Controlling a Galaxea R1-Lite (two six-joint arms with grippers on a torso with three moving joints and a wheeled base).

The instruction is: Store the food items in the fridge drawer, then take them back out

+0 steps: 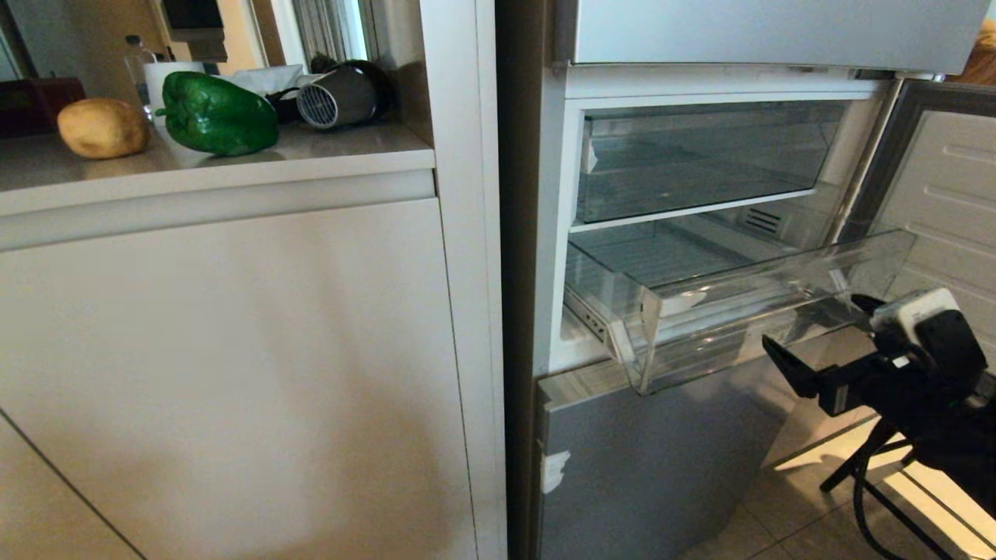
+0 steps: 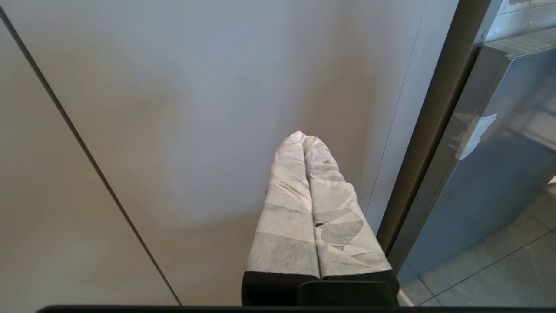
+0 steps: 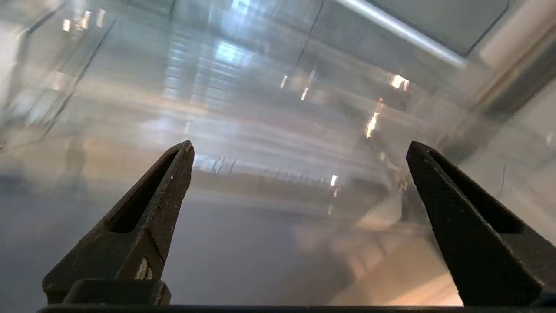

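A tan potato [image 1: 103, 127] and a glossy green bell pepper [image 1: 218, 114] lie side by side on the pale counter [image 1: 327, 159] at the upper left. The clear fridge drawer [image 1: 747, 299] is pulled out of the silver-grey fridge and holds nothing. My right gripper [image 1: 815, 325] hovers just in front of the drawer's right end, open and holding nothing. In the right wrist view its black fingers [image 3: 147, 208] stand wide apart before the drawer's transparent front [image 3: 278, 108]. My left gripper [image 2: 304, 138] is shut, its taped fingers pressed together, low before the cabinet door [image 2: 195, 108].
A taller clear bin [image 1: 700, 155] sits above the drawer. The fridge door [image 1: 945, 194] stands open at the right. The lower silver door [image 1: 661, 459] is closed. A hair dryer [image 1: 336, 97], a water bottle [image 1: 137, 62] and a red box [image 1: 31, 103] crowd the counter's back. A black stand leg [image 1: 860, 467] rests on the floor.
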